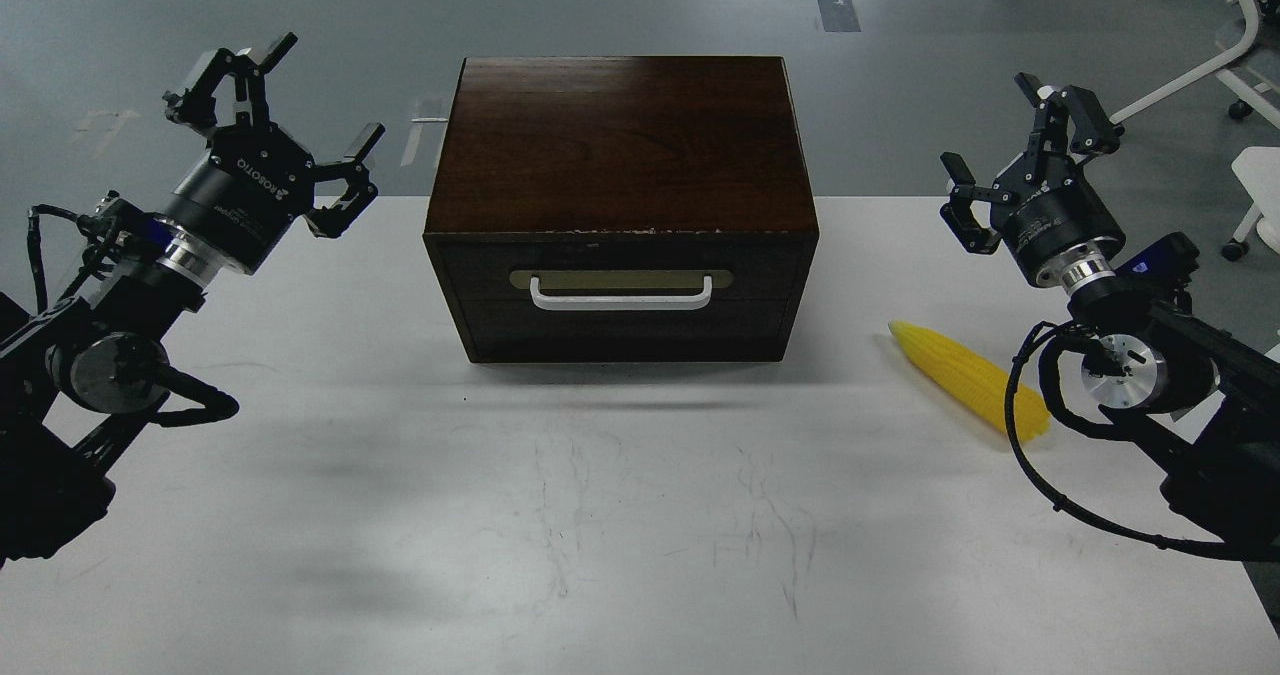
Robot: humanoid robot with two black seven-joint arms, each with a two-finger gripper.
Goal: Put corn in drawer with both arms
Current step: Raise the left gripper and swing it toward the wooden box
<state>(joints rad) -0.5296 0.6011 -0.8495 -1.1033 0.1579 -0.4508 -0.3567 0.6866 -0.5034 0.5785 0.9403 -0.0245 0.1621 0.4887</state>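
Two black arms reach in from the sides of a white table point(620, 515), each raised above it and holding nothing. Left gripper point(290, 120) has its claw fingers spread wide, up near the cabinet's back left corner and apart from it. Right gripper point(1025, 145) is likewise splayed, well to the right of the cabinet point(620, 135). That dark brown box stands at the middle of the table's far half, its drawer point(620, 305) pushed fully in, flush with the front, the white handle point(621, 300) untouched. Corn point(965, 375) lies flat on the table to the right of the cabinet, pointed tip toward it, its thick end partly behind a cable point(1020, 425) of the right arm.
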